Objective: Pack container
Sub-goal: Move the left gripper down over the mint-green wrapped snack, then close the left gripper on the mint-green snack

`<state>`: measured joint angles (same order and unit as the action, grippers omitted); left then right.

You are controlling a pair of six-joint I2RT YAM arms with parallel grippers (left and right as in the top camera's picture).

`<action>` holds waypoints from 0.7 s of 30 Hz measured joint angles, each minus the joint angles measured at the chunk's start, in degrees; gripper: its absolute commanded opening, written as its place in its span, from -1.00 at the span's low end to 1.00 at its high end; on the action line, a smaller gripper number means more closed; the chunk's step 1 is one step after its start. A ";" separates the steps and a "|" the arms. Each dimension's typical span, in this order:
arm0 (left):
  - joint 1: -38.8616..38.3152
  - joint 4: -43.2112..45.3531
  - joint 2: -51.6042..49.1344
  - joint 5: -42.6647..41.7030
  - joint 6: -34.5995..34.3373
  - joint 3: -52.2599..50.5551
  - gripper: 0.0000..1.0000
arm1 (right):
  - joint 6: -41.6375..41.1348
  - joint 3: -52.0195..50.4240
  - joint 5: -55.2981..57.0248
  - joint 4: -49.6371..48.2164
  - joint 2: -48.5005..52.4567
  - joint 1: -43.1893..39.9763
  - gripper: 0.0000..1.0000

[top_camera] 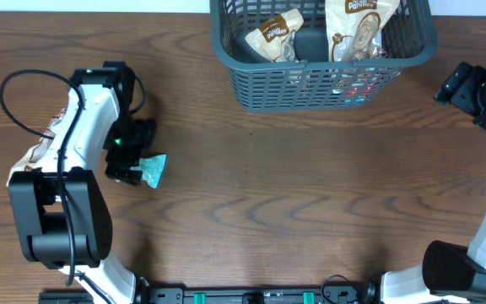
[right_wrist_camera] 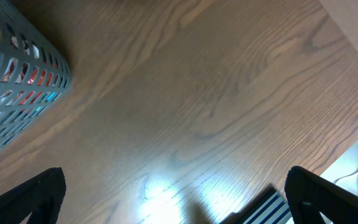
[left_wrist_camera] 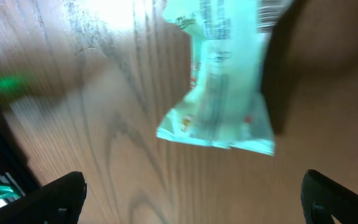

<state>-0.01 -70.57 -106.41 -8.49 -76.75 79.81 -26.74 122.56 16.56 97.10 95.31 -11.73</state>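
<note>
The container [top_camera: 310, 84], a slotted grey-teal plastic basket with a thick rim, was placed at 12 o'clock on the wood-grain table [top_camera: 268, 203], with tan snack bags [top_camera: 275, 34] inside. The left gripper [left_wrist_camera: 194, 199] was spread fully and held nothing above a crinkled pale-green packet [left_wrist_camera: 219, 93], which was apparently untouched. The right gripper [right_wrist_camera: 173, 199] was also spread wide and held nothing at the container's 3 o'clock. Open wood was presented between the arms.

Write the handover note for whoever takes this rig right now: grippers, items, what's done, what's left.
Left gripper: open, empty; the pale green packet lies on the table just ahead of its fingers.
Right gripper: open, empty, over the table beside the container.
Done: two tan snack packets sit in the container, plus something colourful seen through its lattice.
Left: grip the green packet and pack it.
</note>
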 measured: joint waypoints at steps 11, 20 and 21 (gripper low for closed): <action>0.00 6.56 4.07 0.39 3.89 -7.89 0.98 | 0.02 0.00 0.00 0.00 0.02 0.00 0.99; 0.02 7.06 12.17 4.35 8.31 -7.89 0.97 | 0.02 0.00 0.00 0.00 0.02 0.00 0.98; 0.02 7.26 12.13 4.57 8.87 -7.93 0.97 | 0.02 0.00 0.00 0.00 0.02 0.00 0.98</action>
<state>0.01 -63.31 -94.28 -3.92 -67.88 71.88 -26.72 122.56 16.56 97.10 95.33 -11.73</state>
